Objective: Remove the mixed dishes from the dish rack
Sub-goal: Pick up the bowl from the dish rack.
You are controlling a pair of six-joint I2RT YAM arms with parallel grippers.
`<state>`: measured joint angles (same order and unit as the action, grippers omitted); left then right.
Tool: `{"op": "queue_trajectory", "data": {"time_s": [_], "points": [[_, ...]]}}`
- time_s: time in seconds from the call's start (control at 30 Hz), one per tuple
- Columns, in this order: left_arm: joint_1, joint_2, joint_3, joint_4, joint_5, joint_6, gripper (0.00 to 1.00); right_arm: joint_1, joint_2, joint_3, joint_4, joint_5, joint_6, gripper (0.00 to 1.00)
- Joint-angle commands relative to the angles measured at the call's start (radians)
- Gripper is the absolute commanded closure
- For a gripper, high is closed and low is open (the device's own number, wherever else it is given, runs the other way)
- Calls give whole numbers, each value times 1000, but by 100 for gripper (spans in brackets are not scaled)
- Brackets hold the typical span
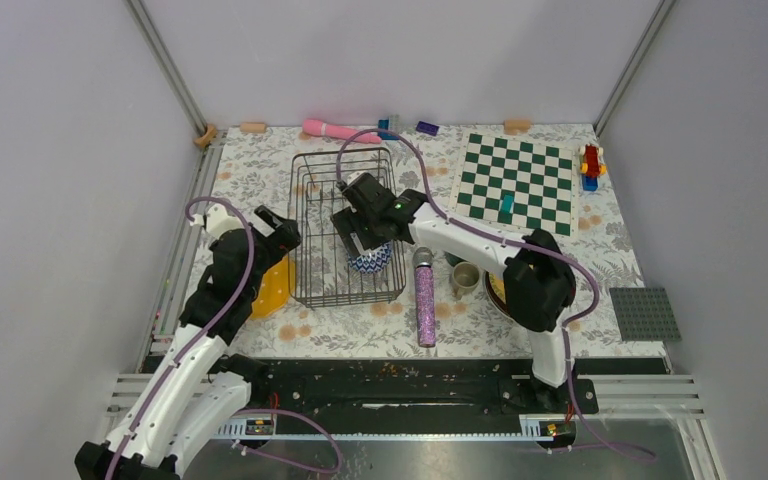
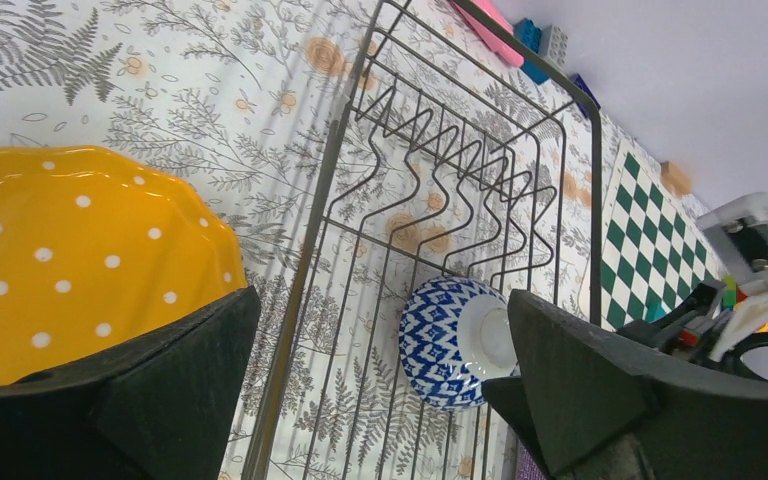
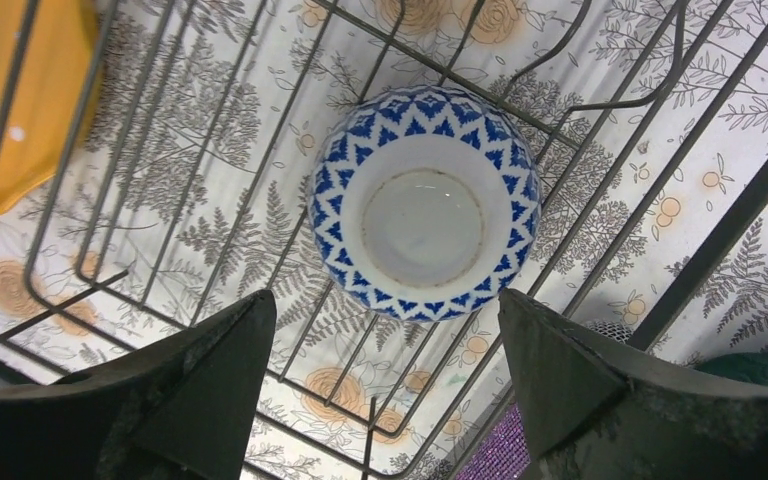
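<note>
The black wire dish rack (image 1: 322, 215) stands mid-table. A blue-and-white patterned bowl (image 1: 372, 262) lies upside down in its near right corner. My right gripper (image 1: 363, 243) hovers open just above the bowl; in the right wrist view the bowl (image 3: 425, 215) sits ahead of the open gripper (image 3: 385, 400), untouched. My left gripper (image 1: 282, 238) is open and empty at the rack's left side, above a yellow dotted plate (image 1: 274, 287) on the table. The left wrist view shows the plate (image 2: 70, 250), the rack (image 2: 440, 170), the bowl (image 2: 455, 340) and the open gripper (image 2: 380, 400).
A glittery purple cylinder (image 1: 425, 300) lies right of the rack. A small greyish cup (image 1: 465, 277) and stacked plates (image 1: 496, 292) sit under the right arm. The green-white chessboard (image 1: 518, 182) is at back right. Toys line the back edge; a grey baseplate (image 1: 644, 313) lies right.
</note>
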<state>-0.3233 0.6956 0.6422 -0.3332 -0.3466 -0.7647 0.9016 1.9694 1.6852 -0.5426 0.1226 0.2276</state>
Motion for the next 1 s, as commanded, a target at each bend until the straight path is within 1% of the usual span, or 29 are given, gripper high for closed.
{"op": "queue_trajectory", "data": {"time_s": [0.0,0.07,0.27,0.37,0.5,0.67,0.83,0.97], "points": [[4,-21,-9,14,-75,-17,1,8,41,76,-29,65,-10,12],[4,-17,-9,14,-74,-16,1,8,64,92,-28,79,-11,13],[4,-2,-2,7,-78,-17,1,8,116,117,-31,83,-20,23],[4,0,-4,6,-83,-18,1,8,127,116,-28,93,-19,28],[4,-1,-4,5,-84,-17,1,8,130,108,-28,100,-12,31],[4,-1,-4,6,-84,-18,1,8,132,99,-25,106,-7,39],[4,5,-1,6,-79,-19,1,8,137,100,-25,113,-6,40],[4,9,-2,8,-76,-17,1,8,140,102,-26,117,-5,45]]}}
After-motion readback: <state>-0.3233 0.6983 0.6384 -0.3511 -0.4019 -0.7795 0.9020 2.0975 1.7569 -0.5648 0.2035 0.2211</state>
